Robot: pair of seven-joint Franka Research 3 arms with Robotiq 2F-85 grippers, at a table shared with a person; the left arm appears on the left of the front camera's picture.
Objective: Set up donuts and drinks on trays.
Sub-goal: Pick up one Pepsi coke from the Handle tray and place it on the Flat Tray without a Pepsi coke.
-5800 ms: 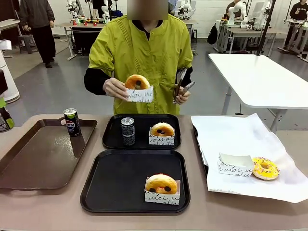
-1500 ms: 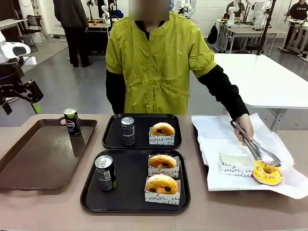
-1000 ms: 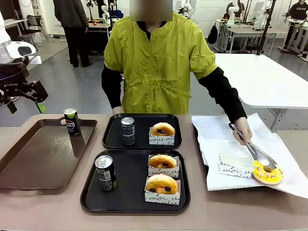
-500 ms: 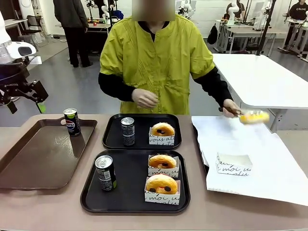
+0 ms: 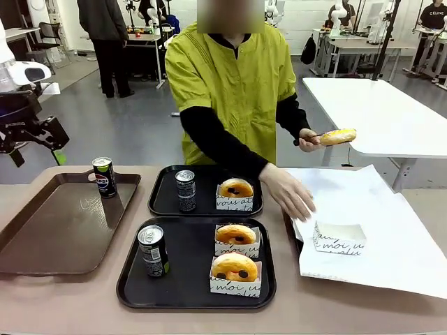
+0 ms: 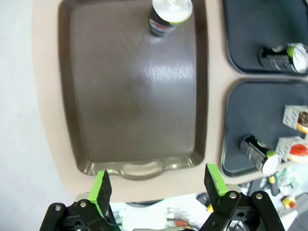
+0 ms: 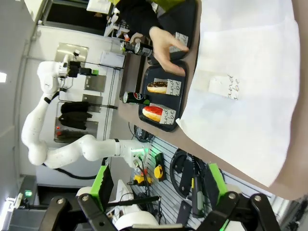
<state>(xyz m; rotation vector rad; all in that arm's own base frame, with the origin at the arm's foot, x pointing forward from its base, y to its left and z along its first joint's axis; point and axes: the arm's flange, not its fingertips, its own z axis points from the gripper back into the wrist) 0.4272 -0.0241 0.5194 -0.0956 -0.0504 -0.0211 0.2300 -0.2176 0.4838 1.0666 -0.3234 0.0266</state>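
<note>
Two black trays lie mid-table. The far tray (image 5: 163, 199) holds a can (image 5: 185, 190) and a sleeved donut (image 5: 236, 188). The near tray (image 5: 188, 279) carries a can (image 5: 152, 250) and two sleeved donuts (image 5: 236, 234) (image 5: 235, 266). With tongs the person holds a yellow donut (image 5: 338, 136) in the air, while their other hand (image 5: 290, 197) reaches toward an empty sleeve (image 5: 340, 238). My left gripper (image 5: 36, 155) (image 6: 158, 183) hangs open above the brown tray's left side. My right gripper (image 7: 160, 179) is open, off the table's right end.
A large brown tray (image 5: 63, 230) on the left holds one more can (image 5: 104, 176) at its far corner. Crumpled white paper (image 5: 377, 209) covers a tray at the right. Another white table (image 5: 377, 112) stands behind, to the right.
The person lifted the yellow donut off the white paper with tongs to chest height. Their other hand came down toward the empty sleeve. My left gripper moved down and sideways and opened wider.
</note>
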